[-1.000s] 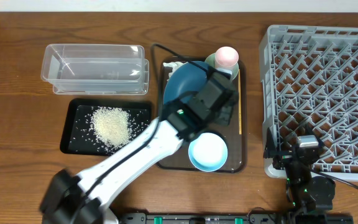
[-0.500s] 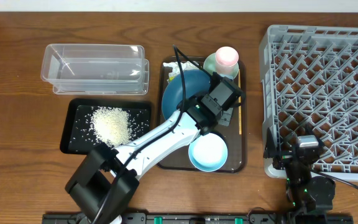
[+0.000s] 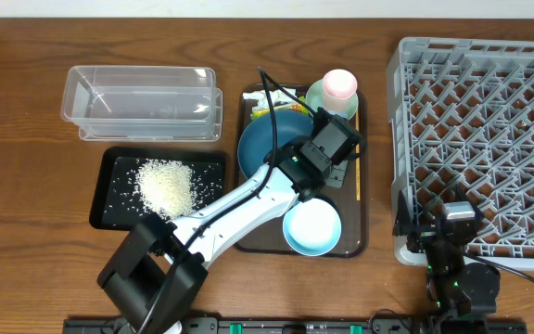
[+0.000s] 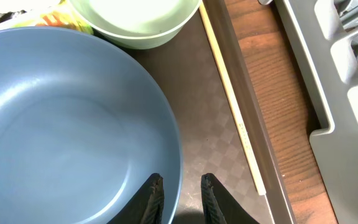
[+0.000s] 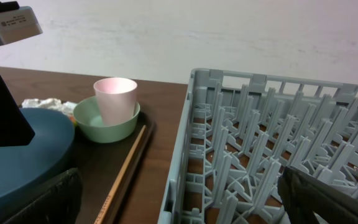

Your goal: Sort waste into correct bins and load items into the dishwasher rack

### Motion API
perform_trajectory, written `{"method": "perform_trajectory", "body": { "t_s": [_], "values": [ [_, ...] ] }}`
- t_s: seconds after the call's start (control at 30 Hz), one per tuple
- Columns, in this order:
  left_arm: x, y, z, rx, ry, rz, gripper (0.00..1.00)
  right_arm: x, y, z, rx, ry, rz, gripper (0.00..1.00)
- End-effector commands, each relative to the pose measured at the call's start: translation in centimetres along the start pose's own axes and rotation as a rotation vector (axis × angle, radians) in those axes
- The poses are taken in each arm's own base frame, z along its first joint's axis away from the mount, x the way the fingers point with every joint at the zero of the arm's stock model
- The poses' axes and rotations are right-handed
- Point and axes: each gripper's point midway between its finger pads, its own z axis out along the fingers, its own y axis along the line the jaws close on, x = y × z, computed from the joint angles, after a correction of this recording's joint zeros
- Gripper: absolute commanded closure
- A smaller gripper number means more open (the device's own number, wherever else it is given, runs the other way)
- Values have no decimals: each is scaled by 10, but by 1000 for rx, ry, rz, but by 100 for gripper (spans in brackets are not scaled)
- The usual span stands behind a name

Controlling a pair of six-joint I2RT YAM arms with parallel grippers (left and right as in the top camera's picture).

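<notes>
The large dark-blue bowl [image 3: 269, 147] sits on the brown serving tray [image 3: 350, 243]. My left gripper [image 3: 318, 156] is open at its right rim, one finger inside and one outside [image 4: 180, 193]. The bowl fills the left half of the left wrist view [image 4: 61, 124]. The pink cup [image 3: 339, 83] stands in the mint-green bowl [image 3: 317, 93] behind it. The light-blue bowl [image 3: 311, 228] lies at the tray's front. The white tissue [image 3: 269, 98] and yellow wrapper [image 3: 263, 113] lie behind the dark-blue bowl. Rice [image 3: 163, 184] lies in the black tray [image 3: 109, 209]. My right gripper [image 5: 194, 199] is open and empty by the rack's [image 3: 485, 139] front left corner.
The clear container [image 3: 142, 102] stands at the back left, behind the black tray. A wooden chopstick [image 3: 357, 176] lies along the serving tray's right edge, close to my left gripper. The rack's left wall [image 5: 182, 143] stands just right of the tray.
My left arm has swung its elbow to the right while the gripper stayed at the bowl's rim. The dark-blue bowl has shifted slightly left and toward the front.
</notes>
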Motion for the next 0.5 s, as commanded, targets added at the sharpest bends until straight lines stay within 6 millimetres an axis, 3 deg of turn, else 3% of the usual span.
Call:
{"method": "perform_trajectory", "body": {
  "t_s": [0.0, 0.1, 0.27, 0.47],
  "values": [
    [-4, -3, -9, 19, -15, -7, 75, 0, 1, 0, -3, -1, -13, 1],
    [-13, -11, -28, 73, -45, -13, 72, 0, 1, 0, -3, -1, -13, 1],
    [-31, -15, -74, 124, -119, -23, 56, 0, 1, 0, -3, -1, -13, 1],
    [-32, -8, -117, 137, -145, -23, 37, 0, 1, 0, -3, -1, -13, 1]
  ]
}}
